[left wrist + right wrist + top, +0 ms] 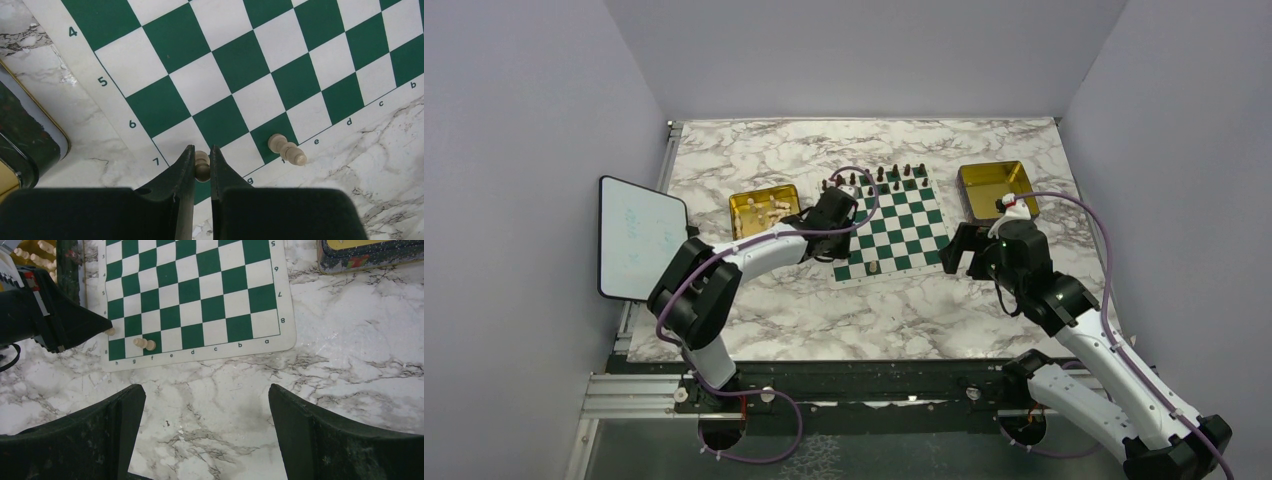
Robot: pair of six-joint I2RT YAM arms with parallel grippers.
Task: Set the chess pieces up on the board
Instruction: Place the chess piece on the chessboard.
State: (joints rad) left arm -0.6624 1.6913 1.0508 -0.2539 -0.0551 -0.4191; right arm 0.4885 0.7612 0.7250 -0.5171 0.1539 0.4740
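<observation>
The cream pawn [202, 170] was pinched between the fingers of the left tool [202, 152], which was clamped on it right over the board [220, 60] near the "7" mark by the corner. I couldn't tell if its base was touching the square. A second cream piece [286, 149] sat on a green square in the edge row just beside it, and it was upright.

Only the top view showed the dark pieces [894, 175] lined up along the far edge of the board. It also showed into the tins. The left gold tray [742, 228] had a pile of loose cream pieces [769, 207], and the right gold tray [997, 188] showed just its plain gold floor. The right wrist camera only caught that tray's side wall.

The right tool [206, 390] hung over the bare marble counter [774, 320] off the board's near edge, fingers spread wide apart. A white tablet [639, 235] lay off to the left.
</observation>
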